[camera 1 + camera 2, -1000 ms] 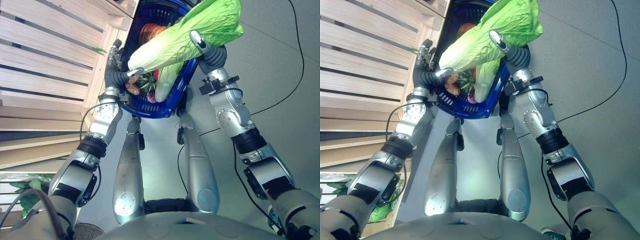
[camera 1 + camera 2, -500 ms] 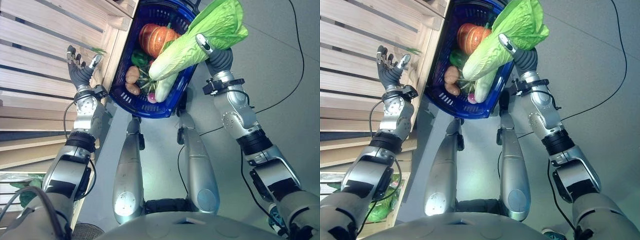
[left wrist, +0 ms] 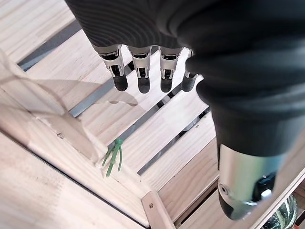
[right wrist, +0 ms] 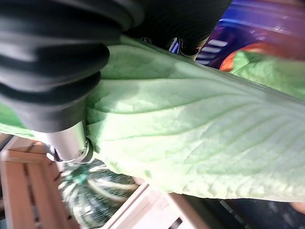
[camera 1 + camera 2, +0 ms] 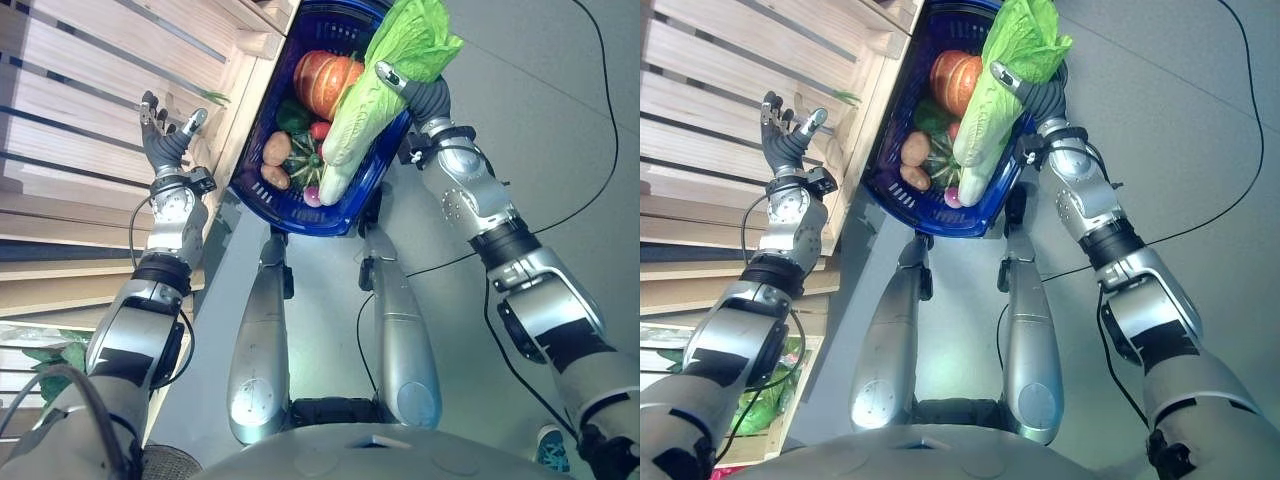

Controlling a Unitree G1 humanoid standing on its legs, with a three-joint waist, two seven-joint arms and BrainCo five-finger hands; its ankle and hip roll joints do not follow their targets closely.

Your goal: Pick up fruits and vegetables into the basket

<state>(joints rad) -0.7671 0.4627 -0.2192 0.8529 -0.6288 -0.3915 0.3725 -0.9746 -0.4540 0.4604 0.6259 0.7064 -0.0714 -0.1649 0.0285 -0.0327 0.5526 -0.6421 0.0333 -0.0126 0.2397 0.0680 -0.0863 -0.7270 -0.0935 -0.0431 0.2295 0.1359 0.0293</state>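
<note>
A blue basket (image 5: 285, 212) stands on the floor beside a wooden crate. In it lie an orange pumpkin (image 5: 325, 80), a potato (image 5: 277, 148), a striped green squash (image 5: 305, 170) and other vegetables. A long napa cabbage (image 5: 375, 95) slants over the basket's right side, its white stem end down among the vegetables. My right hand (image 5: 420, 98) is shut on the cabbage's middle, and the right wrist view shows the thumb (image 4: 71, 145) pressed on the leaf (image 4: 190, 138). My left hand (image 5: 165, 135) is open over the crate's slats, fingers (image 3: 138, 71) straight and holding nothing.
The slatted wooden crate (image 5: 90, 120) runs along the basket's left side, with a raised edge (image 5: 250, 70) between them. A small green stem (image 3: 113, 155) lies on a slat. Leafy greens (image 5: 45, 355) show at the lower left. Grey floor (image 5: 540, 120) stretches to the right.
My left hand let go of the cabbage and swung left over the crate. My right hand turned the cabbage lengthwise and lowered its stem end into the basket.
</note>
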